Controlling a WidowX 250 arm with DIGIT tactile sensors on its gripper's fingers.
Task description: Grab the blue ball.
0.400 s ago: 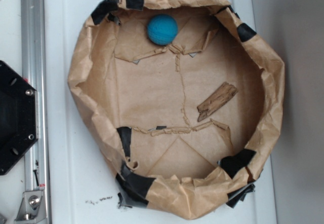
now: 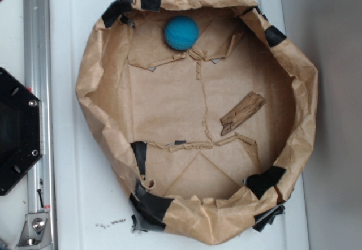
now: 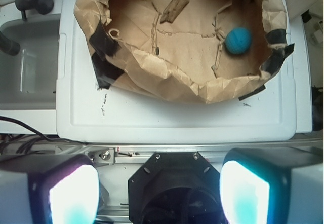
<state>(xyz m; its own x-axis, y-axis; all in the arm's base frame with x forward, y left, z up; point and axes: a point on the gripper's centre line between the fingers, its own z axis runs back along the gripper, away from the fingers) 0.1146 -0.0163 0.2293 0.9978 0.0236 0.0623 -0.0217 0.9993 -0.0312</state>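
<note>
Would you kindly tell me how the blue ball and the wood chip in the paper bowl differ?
The blue ball is round and teal; the wood chip is long, flat, brown and splintered. The ball sits close to the bowl's wall; the chip lies further in on the floor. Both rest loose inside the paper bowl, untouched.

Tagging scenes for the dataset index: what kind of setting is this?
Likely a lab robot test rig, not a home. A hand-made brown paper bin patched with black tape sits on a white plastic lid, beside an aluminium rail. Inside: blue ball, wood chip.
</note>
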